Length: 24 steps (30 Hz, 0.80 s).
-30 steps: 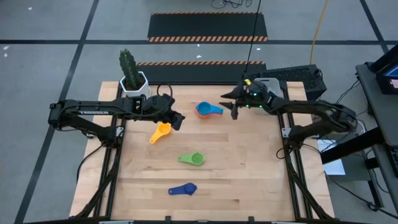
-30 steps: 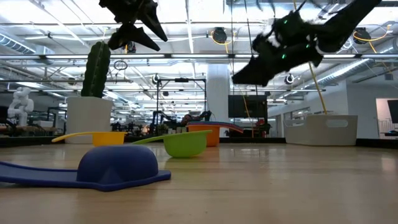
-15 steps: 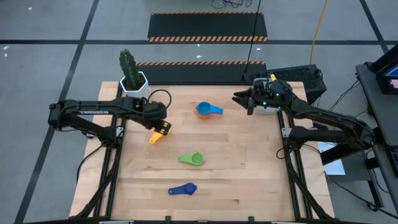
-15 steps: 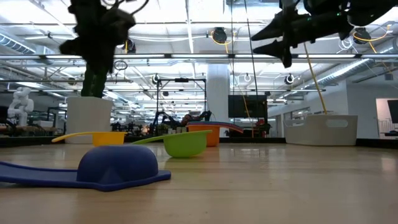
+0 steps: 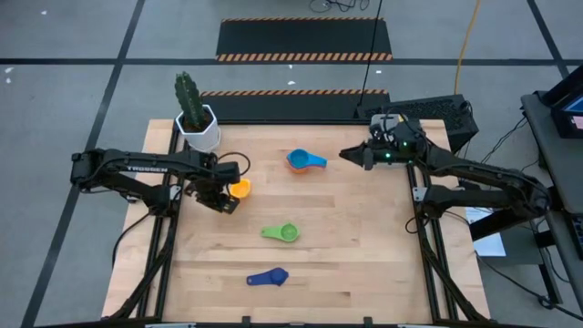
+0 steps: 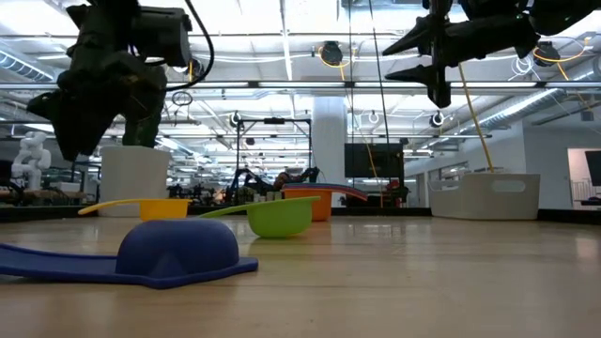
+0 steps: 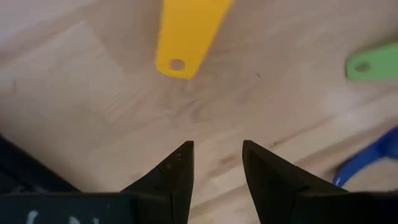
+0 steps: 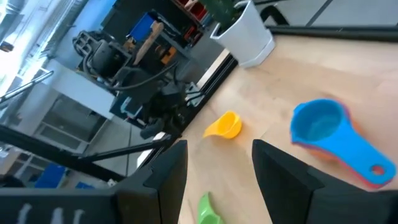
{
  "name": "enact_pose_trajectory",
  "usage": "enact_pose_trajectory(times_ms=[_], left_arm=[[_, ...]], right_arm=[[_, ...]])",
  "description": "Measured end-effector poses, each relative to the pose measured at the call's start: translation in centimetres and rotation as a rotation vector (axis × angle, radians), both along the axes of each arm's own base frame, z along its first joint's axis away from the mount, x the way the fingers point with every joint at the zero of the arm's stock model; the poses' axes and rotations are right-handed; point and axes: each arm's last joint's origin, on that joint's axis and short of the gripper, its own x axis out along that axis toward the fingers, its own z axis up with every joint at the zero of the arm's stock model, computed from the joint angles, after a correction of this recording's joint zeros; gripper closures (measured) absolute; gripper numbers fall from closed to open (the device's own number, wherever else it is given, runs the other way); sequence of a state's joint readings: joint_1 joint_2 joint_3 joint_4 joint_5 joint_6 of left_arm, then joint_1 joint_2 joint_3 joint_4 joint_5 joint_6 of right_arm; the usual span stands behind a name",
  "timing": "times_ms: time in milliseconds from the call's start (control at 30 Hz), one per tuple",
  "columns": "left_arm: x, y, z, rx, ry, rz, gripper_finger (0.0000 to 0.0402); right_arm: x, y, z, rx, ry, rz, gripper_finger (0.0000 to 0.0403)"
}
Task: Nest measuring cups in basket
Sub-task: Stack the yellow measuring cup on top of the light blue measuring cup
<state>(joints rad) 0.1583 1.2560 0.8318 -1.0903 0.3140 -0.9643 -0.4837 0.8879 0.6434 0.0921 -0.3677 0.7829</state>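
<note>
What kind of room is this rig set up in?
Most likely an open robotics lab or workshop hall. The low view shows an exposed ceiling with pipes and strip lights and another rig far behind. From above, the wooden table stands on grey floor with black-and-orange hazard-striped mats.

We look straight down on the desk [image 5: 364, 255]; low view level, near; both share the yellow cup [image 5: 240, 189].

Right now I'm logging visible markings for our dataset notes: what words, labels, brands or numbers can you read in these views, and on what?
"TROSSEN": white letters along the dark left robot arm, seen from above; small, only just legible.
White marks on the left hand's dark housing: cut off, unreadable.
Coloured plastic measuring cups: no readable markings.
Nothing else legible.
</note>
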Motion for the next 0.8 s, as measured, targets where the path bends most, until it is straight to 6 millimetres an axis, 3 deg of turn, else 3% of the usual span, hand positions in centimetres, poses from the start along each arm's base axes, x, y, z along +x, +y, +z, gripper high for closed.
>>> enact_pose_trajectory(times_ms=[200,500,800], left_arm=[[0.4,0.5,0.1,0.040,-0.070,-0.065,0.0226],[0.1,2.6,-1.0,0.135,-0.141,-0.179,0.0156],[-0.3,3.9,-3.0,0.183,-0.203,-0.201,0.0144]], right_arm=[[0.6,1.2,0.0,0.037,-0.002,0.024,0.0229],[1.4,3.5,0.1,0.084,-0.013,0.052,0.0229],[1.9,5.7,0.5,0.075,-0.052,0.047,0.0229]])
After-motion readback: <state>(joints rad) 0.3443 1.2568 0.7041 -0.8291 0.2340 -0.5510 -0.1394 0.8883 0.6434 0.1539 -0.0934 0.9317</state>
